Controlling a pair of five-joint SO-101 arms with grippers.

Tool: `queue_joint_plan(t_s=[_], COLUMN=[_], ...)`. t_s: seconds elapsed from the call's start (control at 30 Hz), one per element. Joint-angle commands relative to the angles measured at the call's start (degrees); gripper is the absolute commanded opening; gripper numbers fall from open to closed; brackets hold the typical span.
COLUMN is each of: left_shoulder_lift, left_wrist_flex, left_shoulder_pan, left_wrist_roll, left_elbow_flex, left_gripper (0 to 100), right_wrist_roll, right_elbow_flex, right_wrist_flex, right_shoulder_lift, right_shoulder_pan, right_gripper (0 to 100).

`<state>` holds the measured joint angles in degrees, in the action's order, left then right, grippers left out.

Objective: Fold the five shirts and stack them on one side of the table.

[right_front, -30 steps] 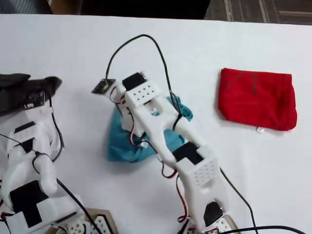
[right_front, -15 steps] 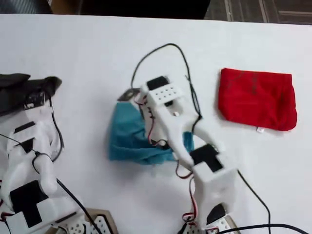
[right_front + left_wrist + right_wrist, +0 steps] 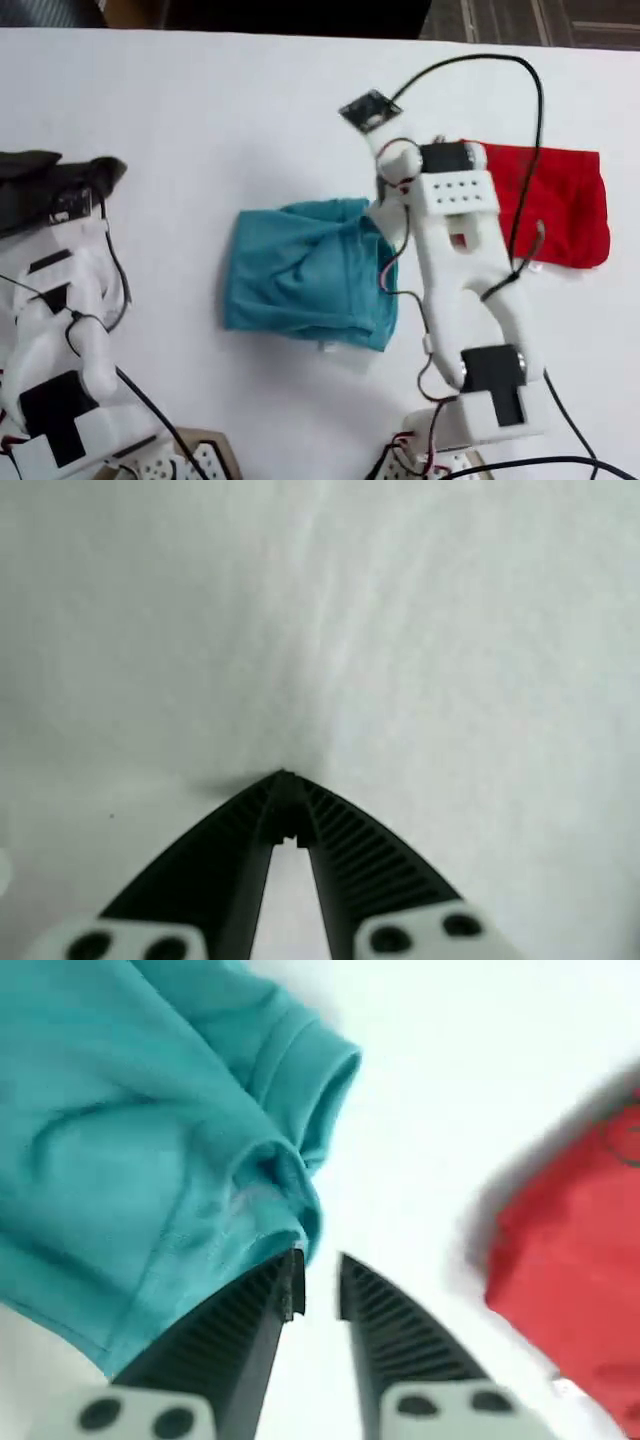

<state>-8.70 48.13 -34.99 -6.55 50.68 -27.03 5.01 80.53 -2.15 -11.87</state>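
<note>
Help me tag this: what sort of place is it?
Likely a robotics lab: two cabled white plastic robot arms at a white table, with a teal fabric shirt and folded red fabric shirt.

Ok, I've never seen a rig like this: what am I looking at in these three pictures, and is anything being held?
These are two small robot arms, the left arm and the right arm, side by side at a white table. The high view comes from a fixed camera looking down; the other two come from a camera on each arm's wrist, looking out past its black fingers. On the table lie a loosely folded teal shirt and a folded red shirt, partly behind the right arm. The right gripper is between them, fingers slightly apart beside the teal shirt's edge, gripping nothing. The left gripper is shut over the table, with nothing in it.
</note>
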Motion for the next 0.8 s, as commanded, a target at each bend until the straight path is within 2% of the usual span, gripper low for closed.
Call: queue_joint_plan(t_s=[0.0, 0.1, 0.33, 0.5, 0.77], left_shoulder_lift=[-2.02, -2.02, -2.02, -2.02, -2.02], left_wrist_flex=[-1.49, -1.49, -1.49, -1.49, -1.49], left_shoulder_pan=[-0.53, -0.53, -0.53, -0.53, -0.53], left_wrist_roll=[0.26, 0.26, 0.26, 0.26, 0.26], left_elbow_flex=[0.13, 0.13, 0.13, 0.13, 0.13], left_gripper=[3, 3, 3, 3, 3], right_wrist_roll=[2.99, 3.52, 3.52, 3.16, 3.08], right_elbow_flex=[-0.26, -2.55, -12.13, -11.78, -11.43], right_wrist_flex=[-1.36, -1.80, 4.62, 7.25, 7.52], right_shoulder_lift=[-4.70, -8.22, -9.71, -10.68, -16.66], right_shoulder_pan=[-2.77, -4.09, -4.00, -3.12, -2.86], right_gripper=[24.2, 28.0, 23.3, 17.8, 18.7])
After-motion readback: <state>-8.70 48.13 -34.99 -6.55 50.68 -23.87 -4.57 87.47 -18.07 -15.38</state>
